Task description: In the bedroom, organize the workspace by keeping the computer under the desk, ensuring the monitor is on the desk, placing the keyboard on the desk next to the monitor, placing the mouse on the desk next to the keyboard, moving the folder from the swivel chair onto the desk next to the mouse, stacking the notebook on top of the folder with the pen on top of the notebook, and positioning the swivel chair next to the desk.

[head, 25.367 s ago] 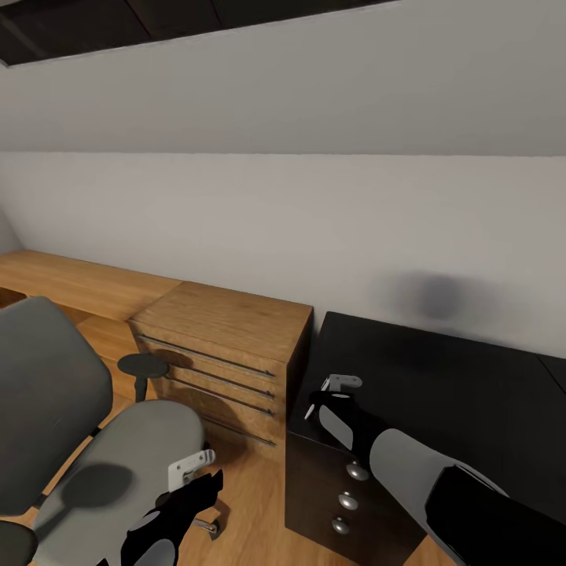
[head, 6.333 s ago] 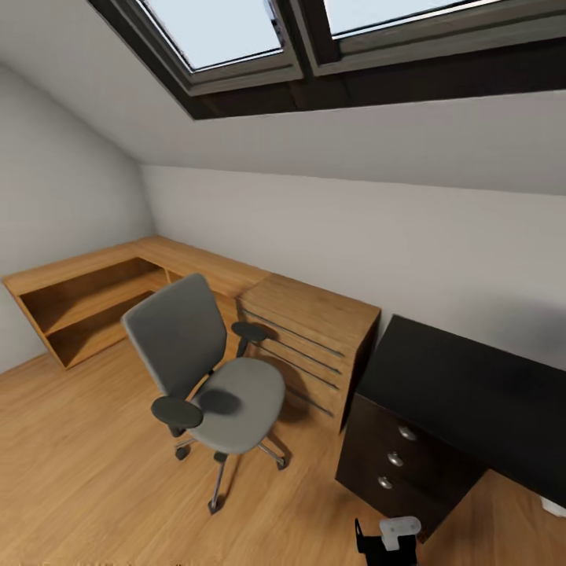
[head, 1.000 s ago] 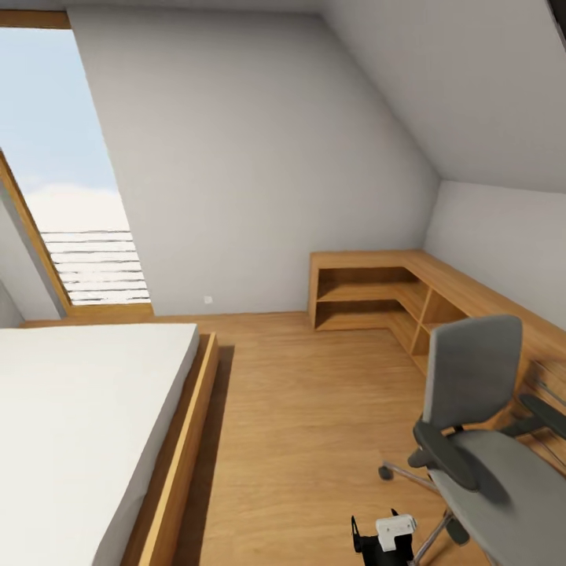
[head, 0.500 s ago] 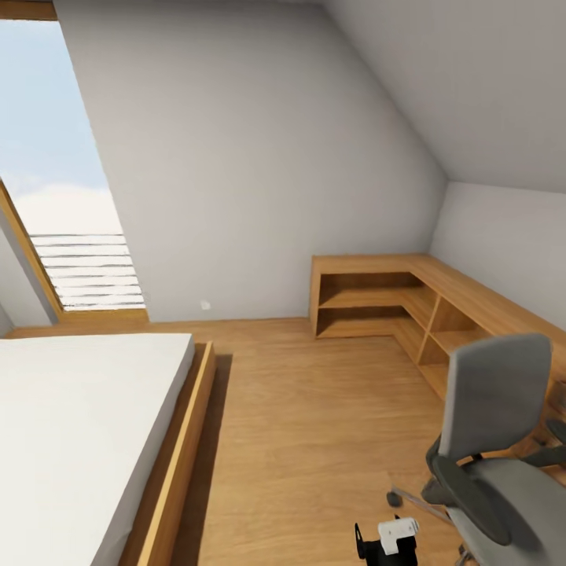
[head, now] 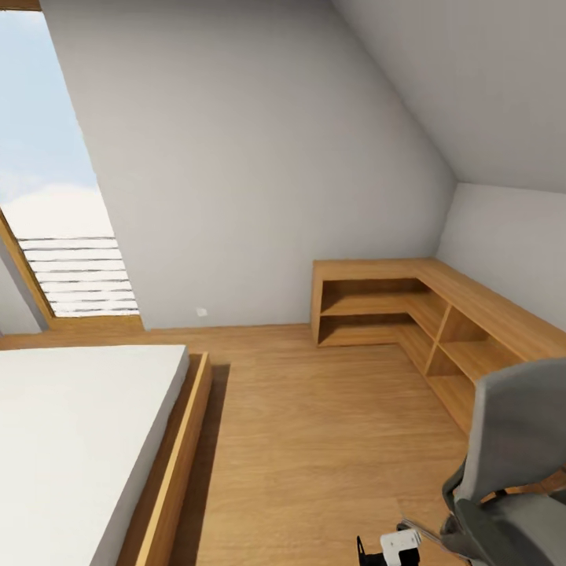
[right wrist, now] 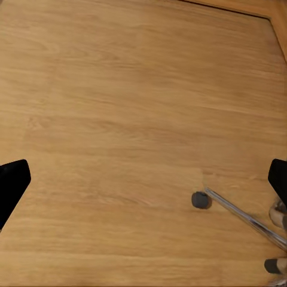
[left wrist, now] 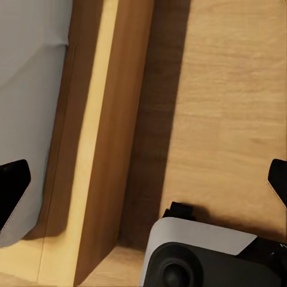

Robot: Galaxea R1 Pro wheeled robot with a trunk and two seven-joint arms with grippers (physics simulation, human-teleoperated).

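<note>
At the far left of the head view, the tall window (head: 55, 196) pours in pale sky, with slatted white bars across its lower part. Below it the bed (head: 79, 440) fills the lower left, white mattress in an oak frame, its side rail running down toward the bottom edge. Across the middle, the light wood floor (head: 314, 440) lies open up to the pale grey wall (head: 259, 157). Further right, the low oak shelf unit (head: 393, 303) turns the corner under the sloped ceiling. In the lower right corner sits the swivel chair (head: 515, 456), grey backrest and black armrest showing, partly cut by the frame edge, standing on the floor near the shelf unit. At the bottom edge, just left of the chair, a white and black robot part (head: 393, 546) pokes up.

The left wrist view looks down on the bed frame's edge, with the left gripper (left wrist: 143, 191) spread wide, dark fingers (left wrist: 13, 185) at both picture edges. The right wrist view shows floor, the chair's chrome leg and castor (right wrist: 201, 200), and the right gripper (right wrist: 143, 185) equally wide, holding nothing.
</note>
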